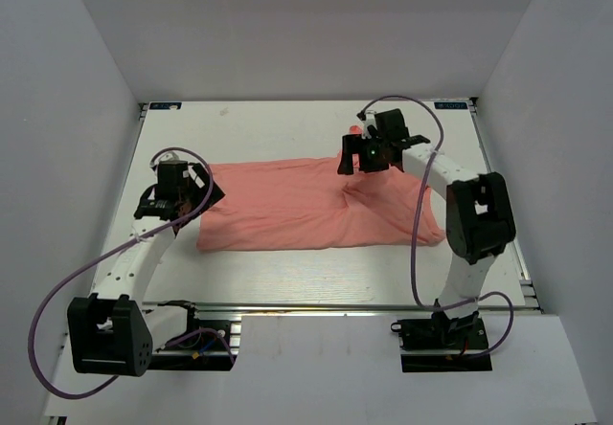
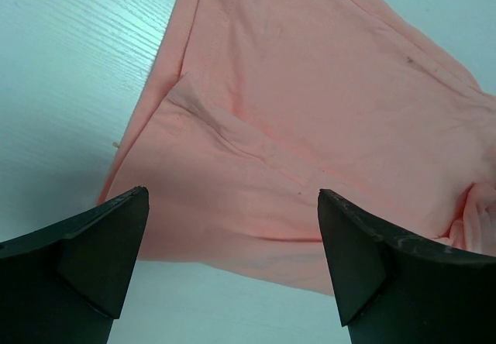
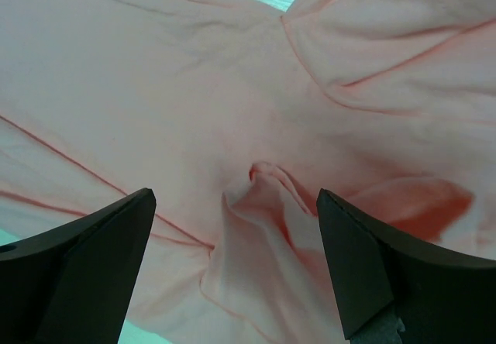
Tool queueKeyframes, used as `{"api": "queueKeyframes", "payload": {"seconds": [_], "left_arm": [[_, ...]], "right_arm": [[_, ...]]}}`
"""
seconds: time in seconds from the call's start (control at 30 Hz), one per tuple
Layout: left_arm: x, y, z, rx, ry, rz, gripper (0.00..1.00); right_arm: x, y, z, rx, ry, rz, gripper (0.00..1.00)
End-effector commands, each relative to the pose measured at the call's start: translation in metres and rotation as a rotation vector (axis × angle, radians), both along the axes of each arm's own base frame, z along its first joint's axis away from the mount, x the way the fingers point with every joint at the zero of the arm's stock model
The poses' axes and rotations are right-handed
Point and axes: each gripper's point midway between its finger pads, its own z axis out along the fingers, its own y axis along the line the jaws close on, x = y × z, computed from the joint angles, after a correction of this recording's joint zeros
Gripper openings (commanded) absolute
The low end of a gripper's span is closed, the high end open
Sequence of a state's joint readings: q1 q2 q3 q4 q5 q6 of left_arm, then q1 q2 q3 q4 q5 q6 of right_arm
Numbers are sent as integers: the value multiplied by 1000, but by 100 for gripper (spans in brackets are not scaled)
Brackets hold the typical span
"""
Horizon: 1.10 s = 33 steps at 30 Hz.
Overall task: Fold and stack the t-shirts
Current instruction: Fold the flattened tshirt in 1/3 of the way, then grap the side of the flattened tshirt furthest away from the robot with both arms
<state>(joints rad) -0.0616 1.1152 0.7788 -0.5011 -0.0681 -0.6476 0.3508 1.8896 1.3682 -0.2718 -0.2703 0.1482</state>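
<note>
We list one t-shirt (image 1: pixel 306 210) at the bench (image 1: pixel 287 281) centre, partly folded, we judge, right end rumpled (stacking undone). Left fingers (image 2: pixel 77 259), right fingers (image 3: pixel 77 266): wide apart, holding nothing.

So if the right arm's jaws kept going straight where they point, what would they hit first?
The t-shirt. The right arm's open jaws aim straight at a raised pucker in the cloth. It looks close, though depth is hard to judge from these views.

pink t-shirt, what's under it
The t-shirt lies spread on the white table, which shows all round it. Anything beneath the cloth is covered and cannot be seen.
</note>
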Motion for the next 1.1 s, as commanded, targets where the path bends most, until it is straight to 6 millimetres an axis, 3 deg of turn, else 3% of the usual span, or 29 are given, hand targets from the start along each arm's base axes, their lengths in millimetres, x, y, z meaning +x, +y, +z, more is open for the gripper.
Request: {"api": "queueKeyframes", "payload": {"seconds": [0.0, 0.03, 0.13, 0.3, 0.47, 0.5, 0.57, 0.6, 0.7, 0.8, 0.9, 0.93, 1.0, 1.03, 1.07], "left_arm": [[17, -3, 12, -13, -36, -13, 100], [19, -3, 9, -13, -34, -13, 100], [28, -5, 6, -8, -18, -34, 100], [43, -7, 11, 1, -19, -56, 100], [43, -7, 11, 7, -19, -62, 100], [43, -5, 11, 21, -19, -61, 100], [43, -2, 10, 36, -19, -60, 100], [43, -2, 10, 36, -19, -60, 100], [47, -1, 9, 48, -24, -60, 100], [61, 2, 9, 55, -43, -56, 100], [74, 6, 9, 65, -44, -57, 100], [81, 7, 1, 82, -27, -61, 100], [96, 9, 4, 103, -37, -68, 100], [101, 11, 1, 112, -29, -60, 100], [113, 14, -4, 130, -3, -56, 100]], "right_arm": [[-1, -18, 37, -37, -104, -50, 90], [-6, -25, 43, -42, -118, -67, 90], [-28, -35, 20, -75, -57, -82, 90], [-31, -44, -13, -114, 16, -117, 90], [9, -36, -28, -121, -21, -135, 90], [31, -33, -17, -125, -76, -144, 90], [47, -27, -14, -113, -110, -141, 90], [60, -18, 0, -75, -154, -126, 90], [74, -8, 21, -55, -230, -90, 90], [84, -4, 37, -48, -274, -64, 90], [92, -7, 33, -79, -281, -66, 90], [105, -12, 38, -114, -298, -105, 90], [110, -17, 25, -174, -274, -117, 90], [125, -14, 48, -168, -319, -126, 90], [132, -19, 27, -199, -281, -162, 90]]}}
